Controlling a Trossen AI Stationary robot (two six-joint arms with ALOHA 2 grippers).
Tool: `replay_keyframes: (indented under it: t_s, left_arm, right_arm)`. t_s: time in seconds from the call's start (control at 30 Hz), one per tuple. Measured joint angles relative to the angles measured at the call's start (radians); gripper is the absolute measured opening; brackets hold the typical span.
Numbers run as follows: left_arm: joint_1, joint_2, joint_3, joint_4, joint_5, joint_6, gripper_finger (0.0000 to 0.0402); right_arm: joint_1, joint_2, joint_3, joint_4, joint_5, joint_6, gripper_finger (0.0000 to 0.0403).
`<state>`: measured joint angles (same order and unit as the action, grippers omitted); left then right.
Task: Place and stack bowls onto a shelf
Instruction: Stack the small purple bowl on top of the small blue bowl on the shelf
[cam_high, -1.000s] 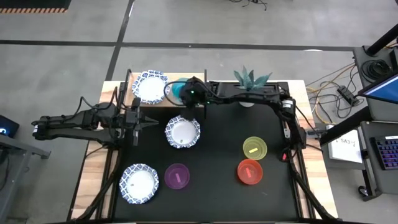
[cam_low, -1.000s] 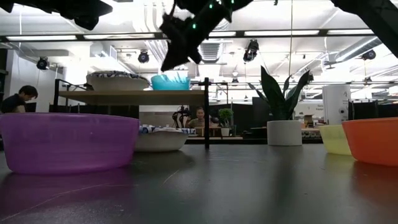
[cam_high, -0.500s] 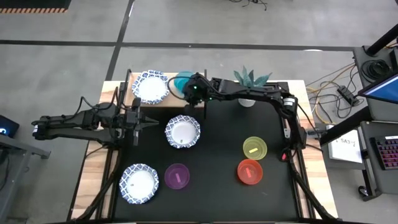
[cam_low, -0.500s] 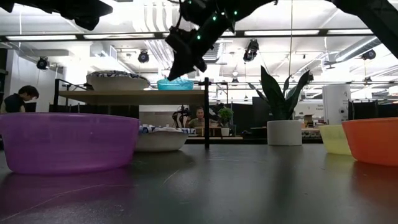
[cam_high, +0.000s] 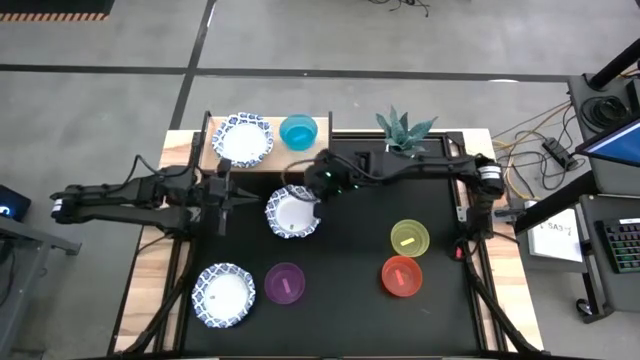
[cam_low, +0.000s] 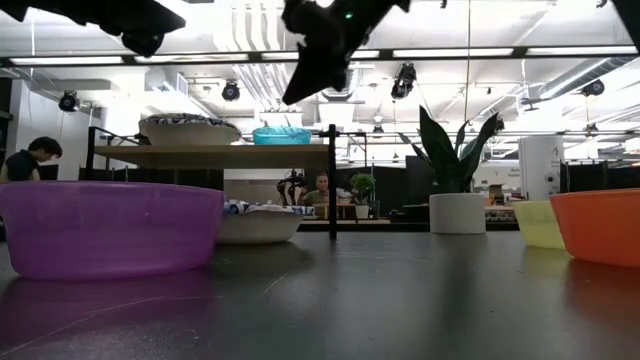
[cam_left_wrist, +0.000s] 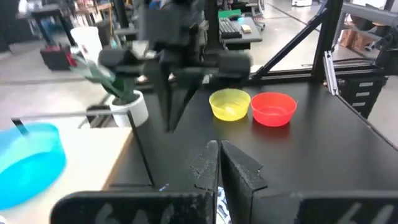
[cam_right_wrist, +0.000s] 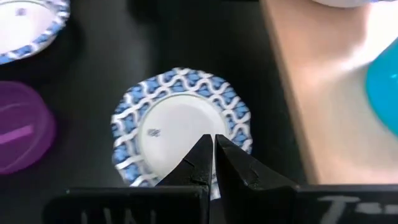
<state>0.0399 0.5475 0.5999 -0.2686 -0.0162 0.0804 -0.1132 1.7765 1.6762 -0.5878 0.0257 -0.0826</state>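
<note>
Black table (cam_high: 350, 300) fills the high view, with the shelf (cam_high: 318, 150) at its far edge carrying a patterned bowl (cam_high: 243, 139) and the blue bowl (cam_high: 298, 131) side by side. From above, the right gripper (cam_high: 318, 192) hangs over the rim of a second patterned bowl (cam_high: 293, 212) mid-table, and its wrist view adds that the fingers are pressed together on nothing. The left gripper (cam_high: 228, 189) waits just beside that bowl, fingers likewise closed and empty in its wrist view, while the low view shows the shelf's raised top.

2 bowls (cam_high: 247, 139) on shelf (cam_high: 322, 143), rest on table (cam_high: 350, 300)
</note>
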Motion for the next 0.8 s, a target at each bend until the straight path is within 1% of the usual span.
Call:
replay_keyframes:
  t_s: [0.27, 0.53, 0.67, 0.8]
  left_arm:
    - [0.000, 0.126, -0.028, 0.097, 0.000, -0.134, 0.0000]
    - [-0.006, 0.268, -0.014, 0.148, 0.006, -0.268, 0.0000]
    - [-0.039, 0.344, 0.006, 0.147, 0.034, -0.342, 0.0000]
    - [-0.114, 0.418, 0.039, 0.112, 0.035, -0.424, 0.0000]
  right_arm:
    - [0.091, -0.190, -0.331, 0.212, -0.002, 0.004, 0.0009]
    - [0.157, -0.370, -0.664, 0.519, -0.001, 0.037, 0.0009]
    - [0.175, -0.456, -0.794, 0.642, 0.000, 0.037, 0.0009]
    - [0.185, -0.533, -0.887, 0.709, 0.001, 0.038, 0.0009]
